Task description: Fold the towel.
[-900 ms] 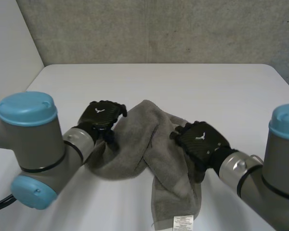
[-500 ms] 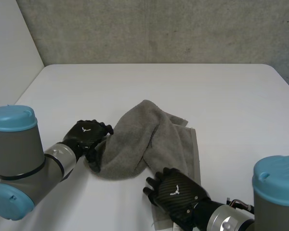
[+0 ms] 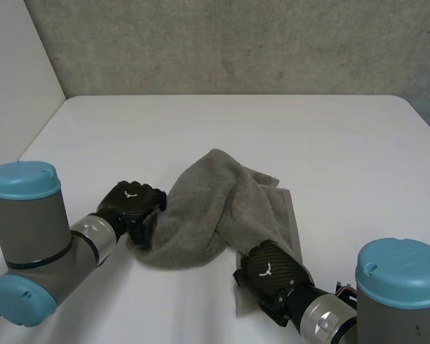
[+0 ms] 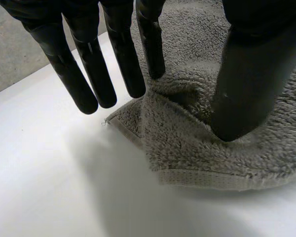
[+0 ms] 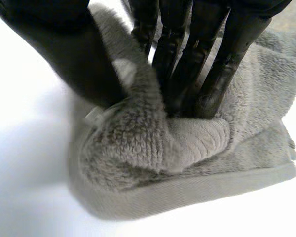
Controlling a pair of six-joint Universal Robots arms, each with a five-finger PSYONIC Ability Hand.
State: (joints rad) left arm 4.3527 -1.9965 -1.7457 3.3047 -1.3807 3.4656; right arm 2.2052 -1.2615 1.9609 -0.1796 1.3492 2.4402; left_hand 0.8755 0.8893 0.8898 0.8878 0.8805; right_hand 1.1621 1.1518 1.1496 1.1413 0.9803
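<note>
the grey towel lay bunched in a heap near the middle of the white desk. the left robot hand sat at the towel's 8 o'clock edge, its fingers straight and spread wide. most of them were over bare desk, with the thumb and the nearest fingertip resting on the cloth by a corner. the right robot hand was at the towel's 5 o'clock end, holding it, a fold of cloth pinched between its thumb and fingers.
</note>
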